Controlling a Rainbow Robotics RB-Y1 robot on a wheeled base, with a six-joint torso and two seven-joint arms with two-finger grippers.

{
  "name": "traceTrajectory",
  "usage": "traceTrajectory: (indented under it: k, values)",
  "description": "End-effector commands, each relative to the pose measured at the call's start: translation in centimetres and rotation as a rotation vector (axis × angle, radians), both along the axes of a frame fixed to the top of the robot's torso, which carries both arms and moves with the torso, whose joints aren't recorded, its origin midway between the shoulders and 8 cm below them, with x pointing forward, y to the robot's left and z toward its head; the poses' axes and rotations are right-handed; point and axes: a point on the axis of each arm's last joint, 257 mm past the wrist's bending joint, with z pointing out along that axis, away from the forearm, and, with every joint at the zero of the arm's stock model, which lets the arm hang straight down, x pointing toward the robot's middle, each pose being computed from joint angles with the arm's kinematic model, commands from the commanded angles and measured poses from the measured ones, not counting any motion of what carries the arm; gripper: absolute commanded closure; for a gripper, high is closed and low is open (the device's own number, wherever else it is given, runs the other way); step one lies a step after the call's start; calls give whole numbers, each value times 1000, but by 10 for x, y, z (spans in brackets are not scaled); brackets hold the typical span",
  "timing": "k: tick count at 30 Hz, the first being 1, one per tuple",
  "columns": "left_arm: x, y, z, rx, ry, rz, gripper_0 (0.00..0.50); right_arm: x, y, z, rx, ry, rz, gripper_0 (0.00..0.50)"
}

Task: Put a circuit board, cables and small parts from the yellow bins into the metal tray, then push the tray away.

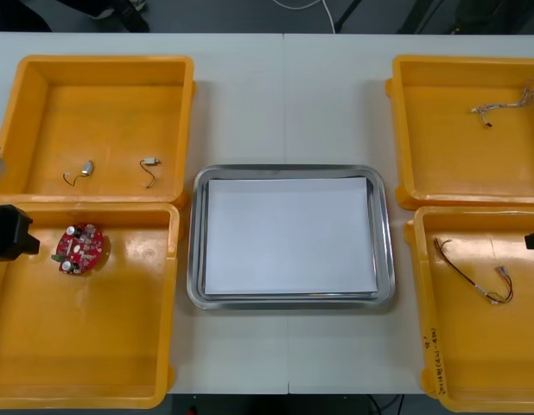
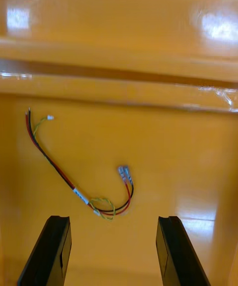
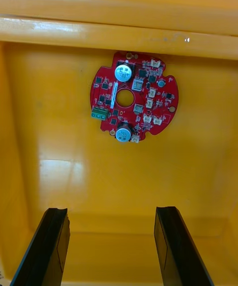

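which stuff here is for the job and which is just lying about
Job: metal tray; yellow bins; round red circuit board; two small metal parts; thin pale cable; red and yellow cable; left gripper, open near the board; right gripper, open near the red and yellow cable.
Lying about: white cord beyond the table.

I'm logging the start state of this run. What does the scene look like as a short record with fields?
tray: metal tray between the bins, white inside, no items
left near bin: circuit board; left gripper open, short of it
left far bin: two small metal parts
right near bin: red and yellow cable; right gripper open, short of it
right far bin: thin cable
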Motion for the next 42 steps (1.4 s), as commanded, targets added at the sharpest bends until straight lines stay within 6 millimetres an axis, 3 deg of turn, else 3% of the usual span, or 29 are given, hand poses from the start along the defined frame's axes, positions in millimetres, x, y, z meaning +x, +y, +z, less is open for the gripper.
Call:
traceTrajectory:
  k: [1, 9, 24, 36, 42]
  values:
    - [-10, -7, -9, 32, 1, -93, 0, -18, -3, -9, -46, 38, 55, 0]
    - [0, -14, -16, 9, -54, -84, 0, -28, 13, -28, -28, 86, 96, 0]
    - [3, -16, -37, -18, -107, -92, 0, -27, 20, -43, -65, 78, 167, 0]
    - [1, -14, -52, -2, -117, -100, 0, -23, 21, -57, -192, 16, 393, 0]
    - [2, -13, -56, 18, -112, -100, 0, -22, 24, -74, -226, -7, 462, 0]
